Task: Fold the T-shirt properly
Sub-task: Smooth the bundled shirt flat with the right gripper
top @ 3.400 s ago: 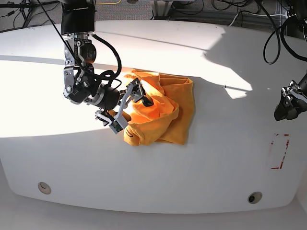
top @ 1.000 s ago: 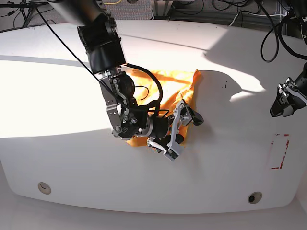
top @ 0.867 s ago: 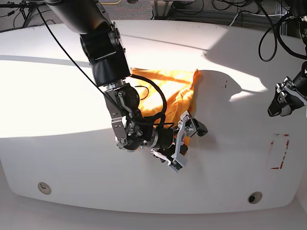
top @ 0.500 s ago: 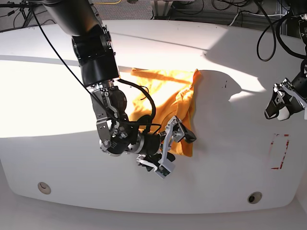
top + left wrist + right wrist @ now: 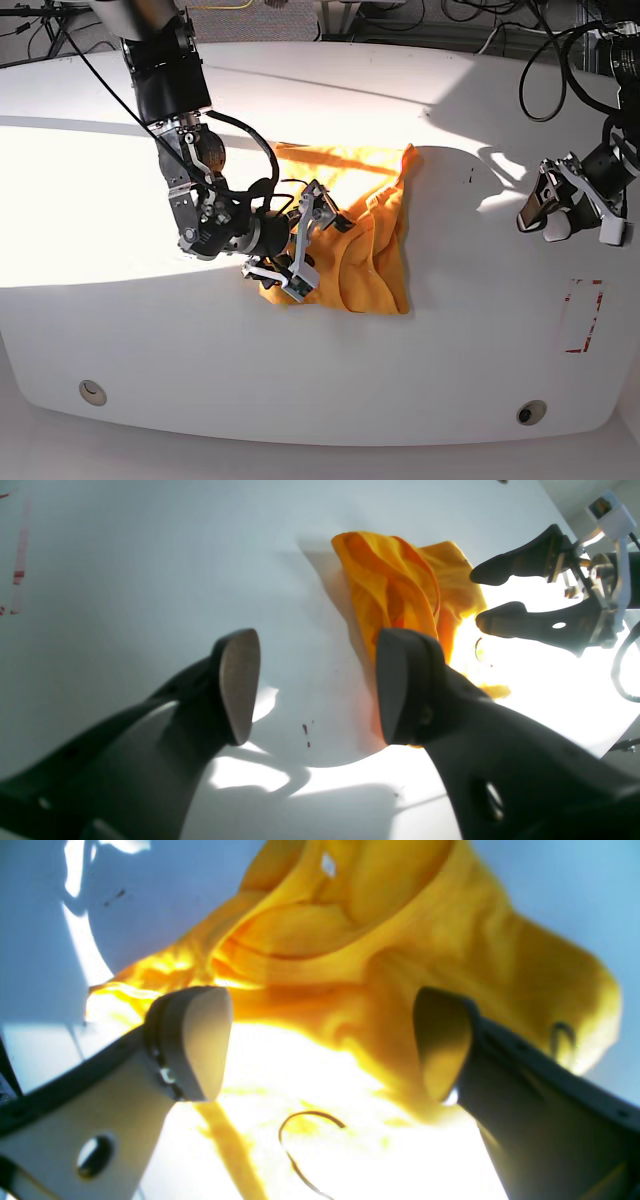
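Right gripper (image 5: 310,238) sat wide open, nothing between its jaws, hovering well above the near-left part of the T-shirt (image 5: 365,235). In the right wrist view both pads (image 5: 202,1040) were clear of the cloth, with bunched orange folds just beyond them and a thin dark curl, probably the printed line drawing, below. No grip on fabric.

Left gripper (image 5: 572,200) was also open and empty, well apart from the shirt, above bare table (image 5: 450,340) on the far side from the right arm. Its wrist view showed only white tabletop between the fingers (image 5: 239,680), the shirt further off, and the right gripper beyond it.

The shirt lay crumpled near the table's middle, half in hard sunlight, half in shadow. One edge stood up in a ridge on the side toward the left arm; the rest lay in loose overlapping layers, not flat. Folding looked barely begun; it needs spreading first.

Risks, as judgement:
- Closing on a bunched area would likely take several layers, dragging the whole heap instead of one edge.
- Glare washes out the hems, so an edge could be misjudged.
- With only one arm near, a pull would slide the shirt rather than stretch it.
- The raised ridge may flop over and add creases.
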`<state>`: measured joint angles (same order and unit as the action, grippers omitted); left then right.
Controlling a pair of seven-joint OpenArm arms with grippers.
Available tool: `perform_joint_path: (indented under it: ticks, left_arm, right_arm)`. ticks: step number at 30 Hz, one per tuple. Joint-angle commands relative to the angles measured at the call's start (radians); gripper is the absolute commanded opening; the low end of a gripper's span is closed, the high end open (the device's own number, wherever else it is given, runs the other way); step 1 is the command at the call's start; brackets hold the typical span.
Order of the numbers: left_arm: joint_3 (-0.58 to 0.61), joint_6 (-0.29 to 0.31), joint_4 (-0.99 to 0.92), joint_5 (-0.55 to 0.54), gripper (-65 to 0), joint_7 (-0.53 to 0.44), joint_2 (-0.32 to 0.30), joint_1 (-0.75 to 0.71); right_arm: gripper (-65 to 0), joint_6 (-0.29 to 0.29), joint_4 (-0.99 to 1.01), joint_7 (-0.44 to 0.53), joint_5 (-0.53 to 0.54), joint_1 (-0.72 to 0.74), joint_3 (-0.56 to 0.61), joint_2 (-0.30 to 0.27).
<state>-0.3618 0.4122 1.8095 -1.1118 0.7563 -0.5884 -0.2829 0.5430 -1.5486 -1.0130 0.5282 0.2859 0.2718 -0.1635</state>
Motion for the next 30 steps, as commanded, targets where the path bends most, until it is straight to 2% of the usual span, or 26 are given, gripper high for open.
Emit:
perform_joint_path:
  ticks: [1,10,17,24,30]
  left_arm:
    - [-0.012,0.009,0.022,0.017,-30.4,-0.021,-0.017,-0.009]
    - [-0.018,0.009,0.014,0.025,-30.4,-0.021,-0.023,-0.026]
    - [-0.033,0.009,0.022,0.025,-30.4,-0.021,-0.025,-0.031]
    - [-0.118,0.009,0.023,0.025,-30.4,-0.021,-0.025,-0.032]
    - [-0.263,0.009,0.011,0.025,-30.4,-0.021,-0.025,-0.032]
  right_arm:
    - [-10.5,0.006,0.010,0.072,0.023,0.009,0.002,0.032]
    - [-10.5,0.006,0.115,0.084,0.023,0.005,0.002,0.193]
    - [-10.5,0.006,0.156,0.085,0.022,0.014,0.002,0.287]
    - [-10.5,0.004,0.109,0.078,0.059,0.016,0.002,0.312]
    - [-10.5,0.004,0.083,0.041,0.194,0.013,0.002,0.315]
